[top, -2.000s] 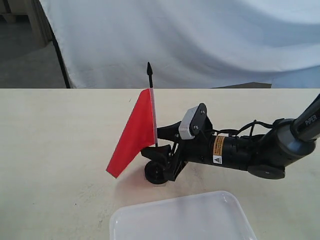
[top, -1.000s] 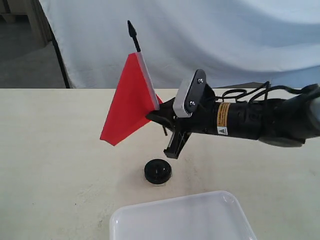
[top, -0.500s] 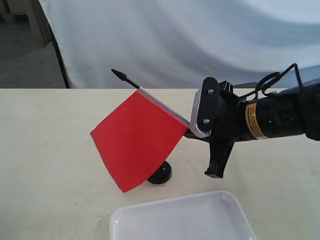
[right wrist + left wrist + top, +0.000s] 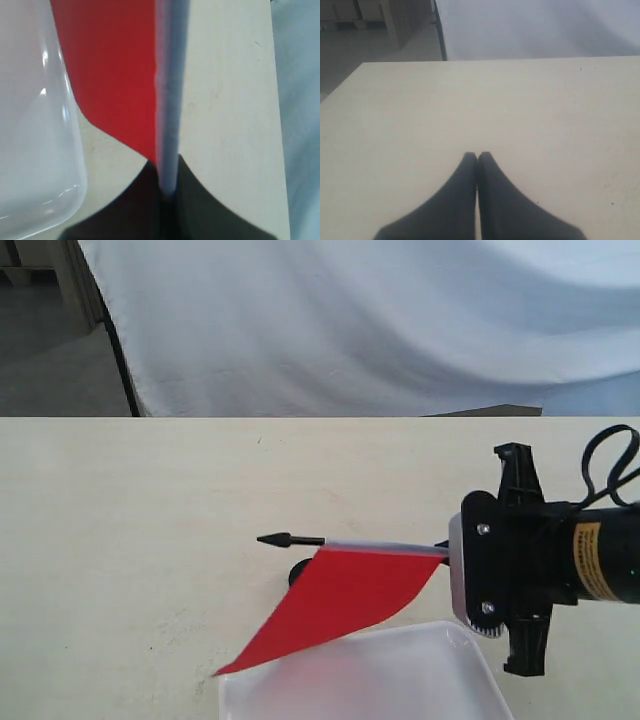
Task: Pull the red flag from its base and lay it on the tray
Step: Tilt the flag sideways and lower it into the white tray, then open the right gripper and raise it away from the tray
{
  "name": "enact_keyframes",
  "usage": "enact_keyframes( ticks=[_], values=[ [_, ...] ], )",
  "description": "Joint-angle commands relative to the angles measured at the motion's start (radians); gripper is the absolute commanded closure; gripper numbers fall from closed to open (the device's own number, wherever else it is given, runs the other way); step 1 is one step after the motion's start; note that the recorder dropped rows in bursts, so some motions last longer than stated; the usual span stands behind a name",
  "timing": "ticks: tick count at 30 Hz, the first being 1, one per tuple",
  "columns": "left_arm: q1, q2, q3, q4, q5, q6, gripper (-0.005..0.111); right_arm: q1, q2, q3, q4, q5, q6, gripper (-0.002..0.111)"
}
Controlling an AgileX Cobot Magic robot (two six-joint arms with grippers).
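now we hold the flag [image 4: 350, 590] clear of the base [image 4: 296, 569], the right gripper [image 4: 447, 551] clenched on the stick [image 4: 385, 546], which lies level, the cloth [image 4: 320, 615] drooping over a tray [image 4: 455, 685] corner. it looks light: thin stiff stick, limp cloth, so the stick is what we grip. the left gripper [image 4: 477, 159] is pressed closed on nothing.

Soft, even light leaves the pale worktop [image 4: 120, 540] bright with only faint shadows. The exterior view is sharp. In the right wrist view the red flag [image 4: 115, 75] is blurred, close to the lens, and white glints streak the tray [image 4: 70, 150] rim. The left gripper [image 4: 477, 155] shows dark and soft-edged.
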Motion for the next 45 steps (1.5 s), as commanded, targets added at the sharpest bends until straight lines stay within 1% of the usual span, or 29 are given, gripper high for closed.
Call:
enact_keyframes(
  ticks=[1, 6, 11, 15, 18, 23, 24, 27, 28, 29, 30, 31, 33, 36, 41, 42, 43, 44, 45],
  values=[
    [-0.002, -0.003, 0.002, 0.003, -0.005, -0.006, 0.107, 0.0, -0.052, 0.07, 0.0, 0.017, -0.018, 0.109],
    [-0.002, -0.003, 0.002, 0.003, -0.005, -0.006, 0.107, 0.072, -0.115, 0.172, 0.0, 0.074, -0.004, 0.109],
    [-0.002, -0.003, 0.002, 0.003, -0.005, -0.006, 0.107, 0.153, -0.095, 0.246, 0.0, 0.183, 0.002, 0.109],
    [-0.002, -0.003, 0.002, 0.003, -0.005, -0.006, 0.107, 0.179, -0.033, 0.249, 0.0, 0.218, 0.002, 0.109],
    [-0.002, -0.003, 0.002, 0.003, -0.005, -0.006, 0.107, 0.179, 0.04, 0.228, 0.0, 0.218, -0.004, 0.109],
    [-0.002, -0.003, 0.002, 0.003, -0.005, -0.006, 0.107, 0.179, 0.091, 0.205, 0.0, 0.215, -0.004, 0.107],
    [-0.002, -0.003, 0.002, 0.003, -0.005, -0.006, 0.107, 0.179, 0.099, 0.205, 0.0, 0.215, -0.004, 0.104],
    [-0.002, -0.003, 0.002, 0.003, -0.005, -0.006, 0.107, 0.179, 0.108, 0.205, 0.0, 0.203, -0.004, 0.085],
    [-0.002, -0.003, 0.002, 0.003, -0.005, -0.006, 0.107, 0.179, 0.108, 0.205, 0.0, 0.195, -0.007, 0.074],
    [-0.002, -0.003, 0.002, 0.003, -0.005, -0.006, 0.107, 0.179, 0.108, 0.205, 0.0, 0.188, -0.007, 0.066],
    [-0.002, -0.003, 0.002, 0.003, -0.005, -0.006, 0.107, 0.179, 0.106, 0.205, 0.0, 0.171, -0.007, 0.048],
    [-0.002, -0.003, 0.002, 0.003, -0.005, -0.006, 0.107, 0.179, 0.106, 0.205, 0.0, 0.164, -0.007, 0.039],
    [-0.002, -0.003, 0.002, 0.003, -0.005, -0.006, 0.107, 0.179, 0.102, 0.205, 0.0, 0.162, -0.003, 0.029],
    [-0.002, -0.003, 0.002, 0.003, -0.005, -0.006, 0.107, 0.179, 0.066, 0.205, 0.0, 0.162, 0.004, 0.029],
    [-0.002, -0.003, 0.002, 0.003, -0.005, -0.006, 0.107, 0.179, -0.055, 0.205, 0.0, 0.199, 0.03, 0.03],
    [-0.002, -0.003, 0.002, 0.003, -0.005, -0.006, 0.107, 0.179, -0.078, 0.205, 0.0, 0.22, 0.034, 0.032],
    [-0.002, -0.003, 0.002, 0.003, -0.005, -0.006, 0.107, 0.179, -0.095, 0.205, 0.0, 0.246, 0.033, 0.037],
    [-0.002, -0.003, 0.002, 0.003, -0.005, -0.006, 0.107, 0.179, -0.116, 0.205, 0.0, 0.281, 0.033, 0.045],
    [-0.002, -0.003, 0.002, 0.003, -0.005, -0.006, 0.107, 0.179, -0.134, 0.201, 0.0, 0.32, 0.033, 0.056]
  ],
)
